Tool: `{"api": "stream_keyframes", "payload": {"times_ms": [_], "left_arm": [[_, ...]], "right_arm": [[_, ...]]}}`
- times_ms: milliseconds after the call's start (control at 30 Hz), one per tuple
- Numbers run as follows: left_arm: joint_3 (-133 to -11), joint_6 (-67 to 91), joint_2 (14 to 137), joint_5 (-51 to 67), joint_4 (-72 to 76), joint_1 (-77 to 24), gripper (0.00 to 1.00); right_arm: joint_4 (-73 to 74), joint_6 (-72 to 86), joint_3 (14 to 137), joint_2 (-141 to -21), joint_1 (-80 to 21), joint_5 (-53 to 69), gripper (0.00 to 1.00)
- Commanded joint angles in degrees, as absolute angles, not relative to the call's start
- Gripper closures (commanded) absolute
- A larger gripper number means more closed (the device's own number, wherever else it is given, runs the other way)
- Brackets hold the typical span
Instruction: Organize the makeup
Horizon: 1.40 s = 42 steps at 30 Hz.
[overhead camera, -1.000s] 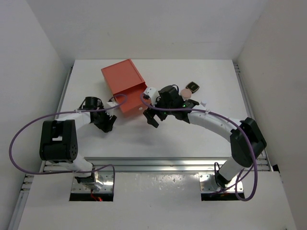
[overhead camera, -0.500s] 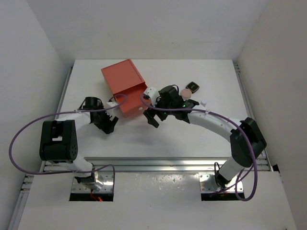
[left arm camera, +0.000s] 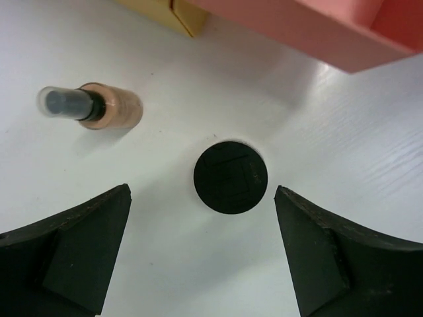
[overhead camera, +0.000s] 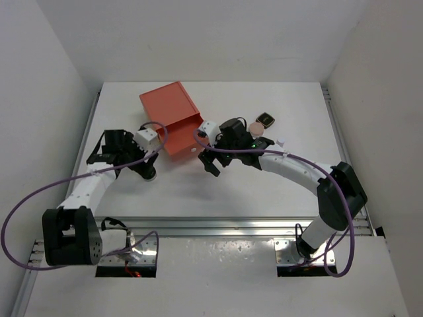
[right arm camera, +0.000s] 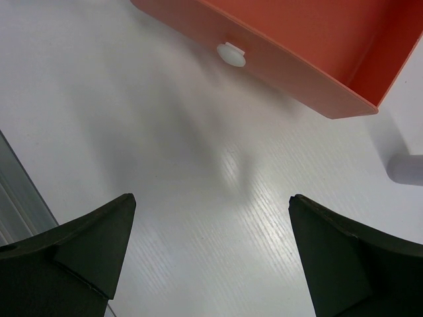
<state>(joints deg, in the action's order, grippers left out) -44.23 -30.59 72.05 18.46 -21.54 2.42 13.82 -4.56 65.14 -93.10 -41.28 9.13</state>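
**Hovering over the black round disc with my left gripper spread wide**

The black round disc lies flat on the white counter. It sits between the fingers of my left gripper, nearer the right-hand finger in the wrist view and touching neither. The gripper is empty, its jaws far apart.

I judge the disc to be light, rigid and smooth, and it sits very low. The place to take it is across the rim, on opposite sides, with the fingertips down close to the counter. A high or off-centre pinch could make it slip out sideways.

A peach bottle with a clear cap seems to stand upright, near the disc but apart from it. It looks clear of my closing fingers. Just beyond the disc runs the edge of the orange drawer box, with a yellow corner beside it.

My right gripper is also spread open and holds nothing. It hangs over bare counter just in front of the pulled-out drawer's white knob, so that arm may crowd the way to the drawer. A white tube shows at the edge of that view. The peach-pink compact and the black squarish compact rest past my right arm, well apart from the disc.
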Motion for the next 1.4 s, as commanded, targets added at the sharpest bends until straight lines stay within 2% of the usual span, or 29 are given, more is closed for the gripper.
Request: {"api": "stream_keyframes", "payload": {"times_ms": [0,133,300,600,800,1200,1367], "left_arm": [[-45.78,-23.15,68.91,17.49,-21.19,3.25,0.04],[-49.47,-10.48,70.74,13.81,-18.37,5.45,0.04],[-54.83,-1.59,78.91,7.14,-17.84,6.06,0.04],[-62.14,-0.35,92.89,2.47,-14.78,6.06,0.05],[-62.14,-2.55,96.94,1.14,-10.9,5.54,0.12],[-61.61,-3.08,99.49,1.93,-7.65,4.92,0.53],[-62.31,-4.3,99.49,5.44,-11.33,4.92,0.76]], "right_arm": [[12.83,-4.48,65.65,-92.11,-41.31,9.05,0.01],[12.66,-4.39,66.09,-92.55,-41.13,9.58,0.01],[13.09,-5.27,66.27,-92.46,-41.13,9.93,0.01],[12.66,-6.5,65.92,-92.55,-41.22,9.32,0.01],[12.66,-7.38,65.66,-92.37,-41.22,8.09,0.01],[13.36,-7.12,66.01,-92.99,-41.22,7.03,0.01],[13.53,-7.29,66.09,-93.08,-41.22,6.5,0.01]]}}
